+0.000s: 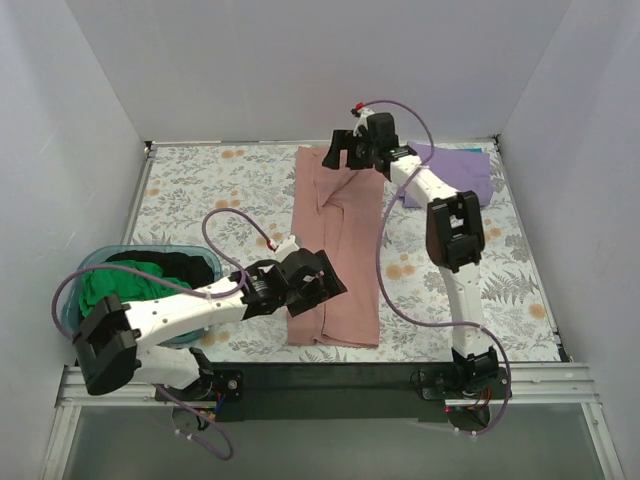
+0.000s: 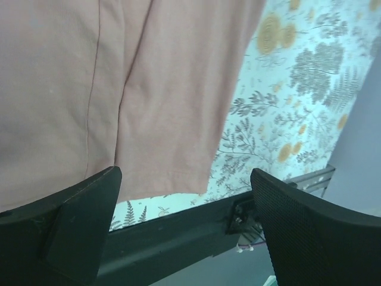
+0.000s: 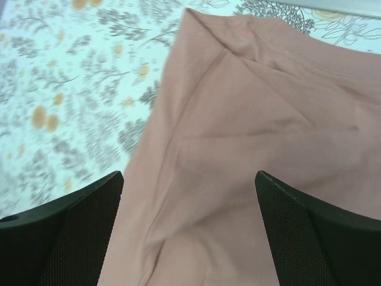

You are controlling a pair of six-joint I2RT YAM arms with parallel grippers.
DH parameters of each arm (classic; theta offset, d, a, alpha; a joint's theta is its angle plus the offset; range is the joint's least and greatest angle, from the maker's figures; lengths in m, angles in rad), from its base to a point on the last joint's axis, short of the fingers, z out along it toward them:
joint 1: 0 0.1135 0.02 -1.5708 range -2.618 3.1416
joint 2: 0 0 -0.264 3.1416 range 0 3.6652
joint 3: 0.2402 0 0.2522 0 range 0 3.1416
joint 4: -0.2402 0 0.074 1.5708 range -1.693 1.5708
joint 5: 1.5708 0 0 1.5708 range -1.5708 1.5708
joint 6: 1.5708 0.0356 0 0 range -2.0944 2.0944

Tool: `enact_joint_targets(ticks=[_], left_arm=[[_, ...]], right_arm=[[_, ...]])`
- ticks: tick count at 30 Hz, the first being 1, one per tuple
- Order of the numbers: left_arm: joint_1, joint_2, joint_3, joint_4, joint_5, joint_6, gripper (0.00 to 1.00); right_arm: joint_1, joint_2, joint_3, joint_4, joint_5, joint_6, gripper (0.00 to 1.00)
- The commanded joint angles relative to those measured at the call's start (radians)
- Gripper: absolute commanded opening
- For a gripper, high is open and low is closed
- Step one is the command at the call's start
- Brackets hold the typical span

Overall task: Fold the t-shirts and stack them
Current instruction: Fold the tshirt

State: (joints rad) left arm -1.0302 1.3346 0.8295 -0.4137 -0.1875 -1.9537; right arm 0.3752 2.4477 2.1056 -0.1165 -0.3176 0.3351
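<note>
A dusty-pink t-shirt (image 1: pixel 335 240) lies folded into a long strip down the middle of the table. It partly fills the left wrist view (image 2: pixel 119 89) and the right wrist view (image 3: pixel 256 149). My left gripper (image 1: pixel 325 282) is open and empty above its near end. My right gripper (image 1: pixel 340 152) is open and empty above its far end. A folded lavender-purple t-shirt (image 1: pixel 455 172) lies at the far right. A bright green t-shirt (image 1: pixel 120 285) lies in the teal basket (image 1: pixel 70 300) at the near left.
A dark garment (image 1: pixel 175 268) lies in the basket beside the green one. The floral tablecloth (image 1: pixel 220 190) covers the table. A black rail (image 2: pixel 178 232) runs along the near edge. White walls enclose the table on three sides.
</note>
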Motion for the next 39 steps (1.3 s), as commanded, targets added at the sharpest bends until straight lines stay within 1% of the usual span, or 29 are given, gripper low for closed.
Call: enact_joint_targets(ticks=[1, 2, 3, 4, 5, 6, 8, 9, 10, 11, 13, 15, 17, 18, 19, 21, 22, 23, 24, 26, 27, 28, 31, 32, 33, 35, 36, 38, 39], left_arm=[[-0.004, -0.136, -0.009, -0.112, -0.061, 0.064, 0.91], [-0.002, -0.158, -0.016, -0.146, -0.072, 0.061, 0.93], [-0.002, -0.173, -0.03, -0.183, -0.09, 0.046, 0.93], [-0.002, -0.208, -0.062, -0.239, -0.111, 0.029, 0.95], [-0.001, -0.221, -0.082, -0.264, -0.119, 0.023, 0.95], [0.004, -0.232, -0.099, -0.29, -0.127, 0.012, 0.96], [0.009, -0.262, -0.144, -0.365, -0.139, -0.023, 0.95], [0.01, -0.274, -0.161, -0.384, -0.142, -0.037, 0.95], [0.013, -0.285, -0.179, -0.396, -0.132, -0.053, 0.96], [0.013, -0.314, -0.214, -0.392, -0.122, -0.054, 0.96], [0.016, -0.34, -0.257, -0.344, -0.095, -0.059, 0.96], [0.016, -0.373, -0.311, -0.294, -0.041, -0.039, 0.95], [0.016, -0.38, -0.337, -0.243, -0.017, -0.042, 0.87], [0.016, -0.376, -0.355, -0.226, -0.009, -0.04, 0.85], [0.016, -0.368, -0.365, -0.191, 0.003, -0.039, 0.78], [0.016, -0.347, -0.375, -0.156, 0.038, -0.022, 0.7], [0.016, -0.322, -0.375, -0.146, 0.045, -0.021, 0.68], [0.016, -0.308, -0.375, -0.146, 0.049, -0.022, 0.61], [0.016, -0.301, -0.378, -0.145, 0.063, -0.022, 0.57], [0.016, -0.285, -0.403, -0.12, 0.078, -0.024, 0.54], [0.015, -0.284, -0.418, -0.103, 0.095, -0.022, 0.48], [0.015, -0.282, -0.446, -0.065, 0.133, -0.01, 0.47], [0.015, -0.264, -0.463, -0.056, 0.146, -0.013, 0.44], [0.015, -0.259, -0.463, -0.056, 0.145, -0.014, 0.39], [0.015, -0.259, -0.463, -0.056, 0.146, -0.013, 0.37], [0.015, -0.256, -0.467, -0.039, 0.151, -0.011, 0.31], [0.015, -0.253, -0.469, -0.031, 0.152, -0.013, 0.21], [0.015, -0.247, -0.474, -0.004, 0.161, -0.008, 0.13], [0.015, -0.242, -0.472, 0.001, 0.163, -0.01, 0.02]], right_arm=[[-0.002, -0.339, -0.122, -0.072, 0.013, -0.089, 0.98], [-0.002, -0.471, -0.189, -0.101, 0.043, -0.091, 0.98], [-0.004, -0.545, -0.381, -0.121, 0.063, -0.09, 0.98], [-0.001, -0.623, -0.485, -0.121, 0.11, -0.076, 0.98], [0.002, -0.77, -0.581, -0.12, 0.129, -0.032, 0.98], [0.007, -0.839, -0.784, -0.126, 0.141, -0.012, 0.98], [0.027, -1.035, -0.965, -0.146, 0.211, 0.031, 0.98], [0.066, -1.1, -1.048, -0.158, 0.242, 0.08, 0.98], [0.089, -1.159, -1.194, -0.166, 0.285, 0.114, 0.98], [0.117, -1.261, -1.26, -0.169, 0.291, 0.137, 0.98], [0.209, -1.349, -1.422, -0.19, 0.313, 0.218, 0.99], [0.295, -1.45, -1.508, -0.212, 0.348, 0.298, 0.98], [0.339, -1.513, -1.605, -0.215, 0.338, 0.356, 0.96], [0.378, -1.527, -1.624, -0.215, 0.333, 0.378, 0.95], [0.396, -1.536, -1.635, -0.216, 0.33, 0.399, 0.92], [0.451, -1.546, -1.641, -0.222, 0.341, 0.412, 0.91], [0.465, -1.546, -1.641, -0.227, 0.344, 0.416, 0.9], [0.493, -1.543, -1.642, -0.229, 0.344, 0.423, 0.89], [0.505, -1.54, -1.651, -0.229, 0.342, 0.435, 0.89], [0.531, -1.524, -1.661, -0.23, 0.347, 0.47, 0.87], [0.559, -1.518, -1.671, -0.232, 0.353, 0.482, 0.86], [0.57, -1.514, -1.676, -0.232, 0.36, 0.493, 0.84], [0.602, -1.504, -1.705, -0.238, 0.374, 0.53, 0.8], [0.608, -1.503, -1.711, -0.236, 0.373, 0.545, 0.79], [0.61, -1.501, -1.716, -0.236, 0.371, 0.55, 0.74], [0.617, -1.497, -1.721, -0.235, 0.37, 0.555, 0.69], [0.619, -1.495, -1.722, -0.235, 0.371, 0.555, 0.63], [0.619, -1.494, -1.728, -0.233, 0.387, 0.559, 0.59], [0.619, -1.494, -1.73, -0.232, 0.391, 0.559, 0.51]])
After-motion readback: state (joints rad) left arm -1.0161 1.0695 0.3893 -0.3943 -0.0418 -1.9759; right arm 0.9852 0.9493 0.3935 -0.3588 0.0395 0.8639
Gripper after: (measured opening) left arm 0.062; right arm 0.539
